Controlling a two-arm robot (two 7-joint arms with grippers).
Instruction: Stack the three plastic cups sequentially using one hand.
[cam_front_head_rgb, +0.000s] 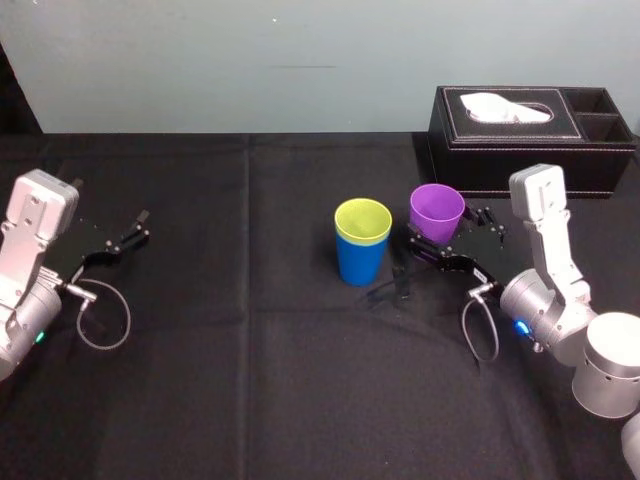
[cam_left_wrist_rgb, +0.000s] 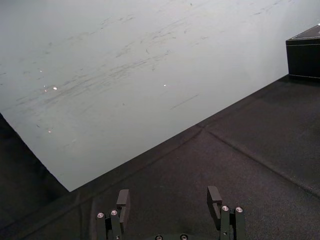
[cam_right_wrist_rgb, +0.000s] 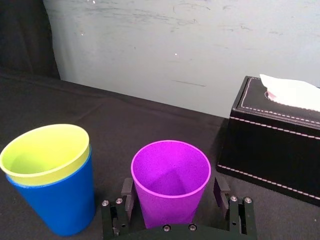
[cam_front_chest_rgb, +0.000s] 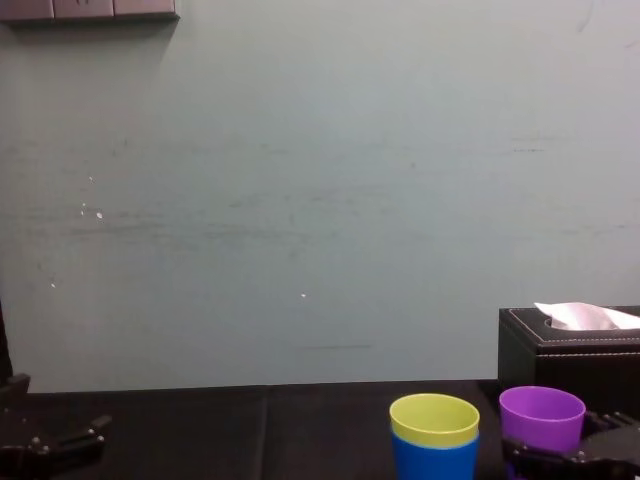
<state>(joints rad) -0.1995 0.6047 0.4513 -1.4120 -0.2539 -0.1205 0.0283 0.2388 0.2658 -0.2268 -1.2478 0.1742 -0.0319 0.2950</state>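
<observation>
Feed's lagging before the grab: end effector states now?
Left end effector: open, empty.
Right end effector: open, straddling the purple tapered plastic cup, not gripping.

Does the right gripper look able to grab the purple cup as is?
Probably yes. The purple cup stands upright between the right gripper's open fingers, nothing else between. The blue cup holding the yellow-green cup stands apart, the tissue box sits behind, and the left gripper idles far left.
</observation>
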